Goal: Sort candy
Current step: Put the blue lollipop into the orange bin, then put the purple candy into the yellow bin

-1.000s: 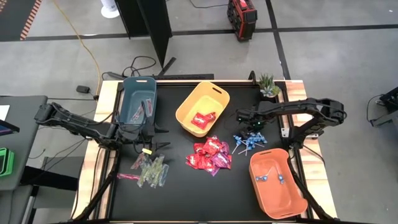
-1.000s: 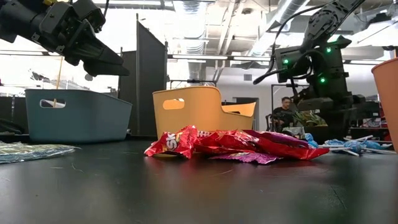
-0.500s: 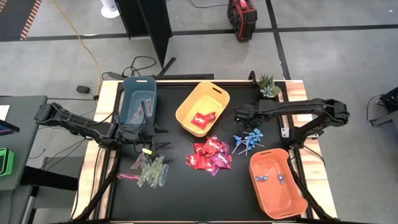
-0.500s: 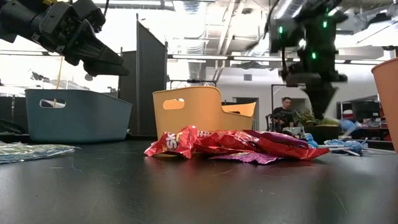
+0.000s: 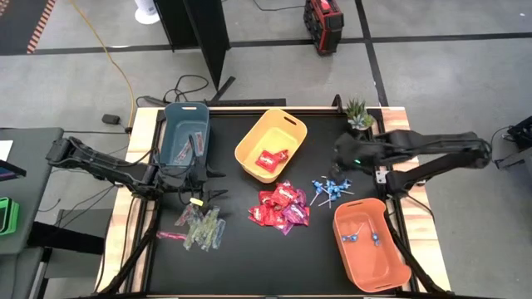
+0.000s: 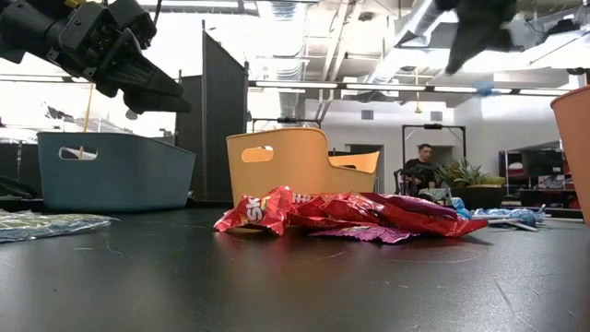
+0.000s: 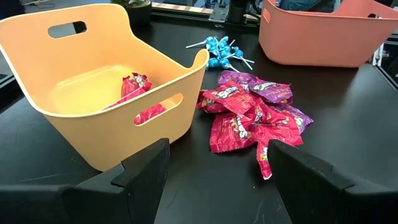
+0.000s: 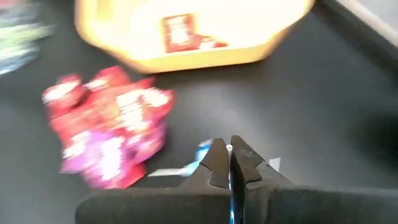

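Right claw (image 8: 229, 163) pinching lollipop (image 8: 204, 151) above black table (image 5: 241, 257).

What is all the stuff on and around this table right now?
red packets: a heap, red and magenta, middle of the table
packets in yellow bin: a few, red
lollipops: a cluster, blue on white sticks, between the heap and the orange bin; a few more in that bin
stick packets: a bunch, green-pink, left side of the table
yellow bin: one, back middle
blue bin: one, back left
orange bin: one, front right
potted plant: one, green, back right corner
person: one, seated in the room behind
left end effector: open, above the stick packets
right end effector: shut on a lollipop stick, raised above the lollipops
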